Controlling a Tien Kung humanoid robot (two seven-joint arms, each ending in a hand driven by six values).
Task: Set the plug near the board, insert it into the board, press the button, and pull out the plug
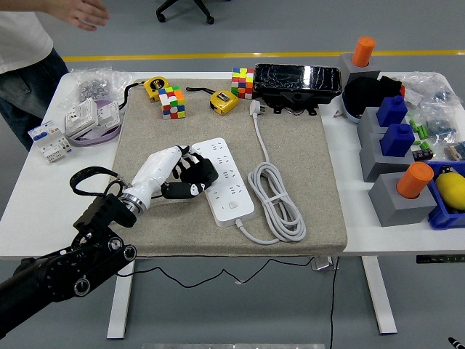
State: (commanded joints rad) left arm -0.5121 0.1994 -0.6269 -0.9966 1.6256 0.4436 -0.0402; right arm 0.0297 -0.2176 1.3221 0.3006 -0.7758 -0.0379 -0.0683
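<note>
The white power strip [222, 180] lies lengthwise on the grey mat [305, 153], its round button [232, 206] near the front end. Its white plug [255, 107] lies loose at the mat's back, apart from the strip. The cable runs from the plug down into a coil [277, 198] right of the strip. My left hand [195, 177], white-backed with black fingers, rests at the strip's left edge. Its fingers are loosely bent, touch the strip's side and hold nothing. A person stands at the top left with one hand [86, 12] raised, away from the table.
Two colour cubes [172, 102] [243, 82], two yellow tape measures [155, 87] [224, 101] and a black box [296, 83] line the mat's back. Grey blocks with blue and orange pieces [398, 139] fill the right side. White electrical parts [76, 123] sit at the left.
</note>
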